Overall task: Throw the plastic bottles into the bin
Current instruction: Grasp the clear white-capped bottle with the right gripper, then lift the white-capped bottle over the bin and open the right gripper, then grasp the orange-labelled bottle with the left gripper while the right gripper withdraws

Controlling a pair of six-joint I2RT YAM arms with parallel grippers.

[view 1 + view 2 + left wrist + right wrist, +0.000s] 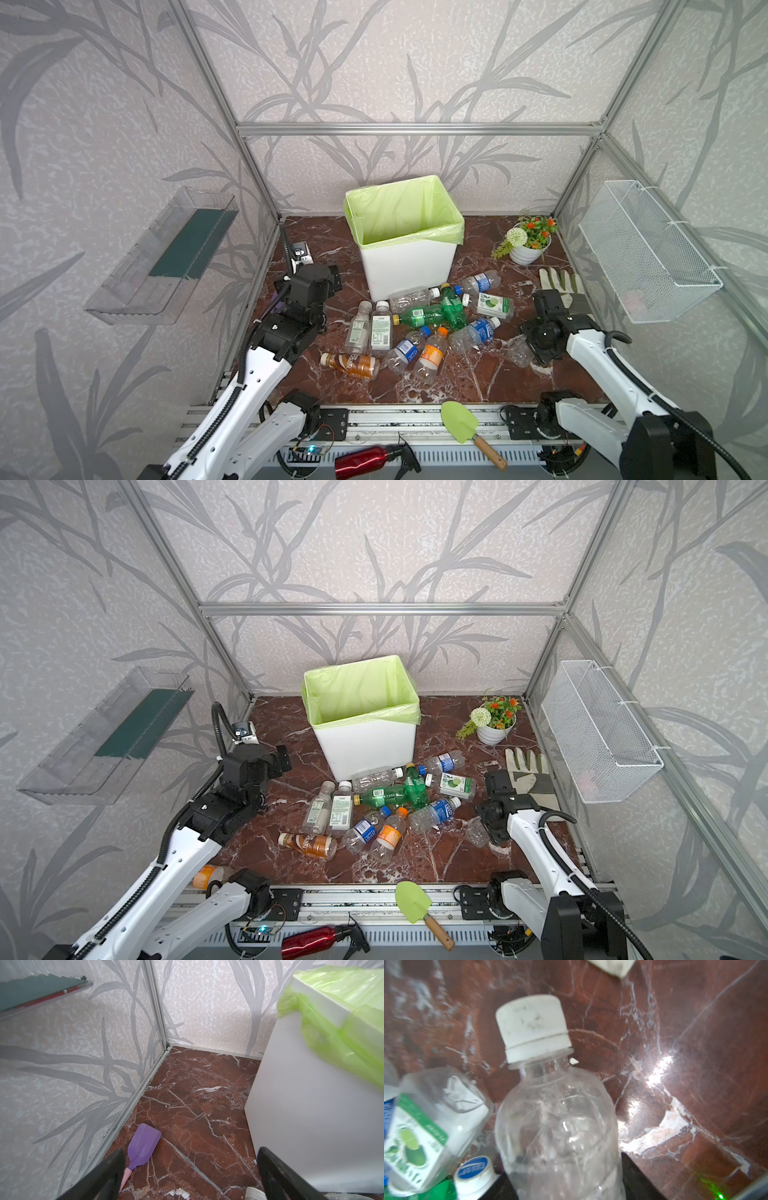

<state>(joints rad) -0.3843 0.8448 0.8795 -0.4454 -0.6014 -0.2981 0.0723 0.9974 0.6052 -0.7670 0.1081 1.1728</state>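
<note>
Right pincer snug on clear bottle — left pincer wide — red marble floor, leaf-print walls

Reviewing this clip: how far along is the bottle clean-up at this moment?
Done: nothing evident; the bin shows no bottle in the part of its interior in view. In hand: the right gripper straddles a clear white-capped bottle at the pile's edge, grip not confirmed; the left gripper is open and empty. Left: a dozen or so bottles lie scattered in front of the bin.
</note>
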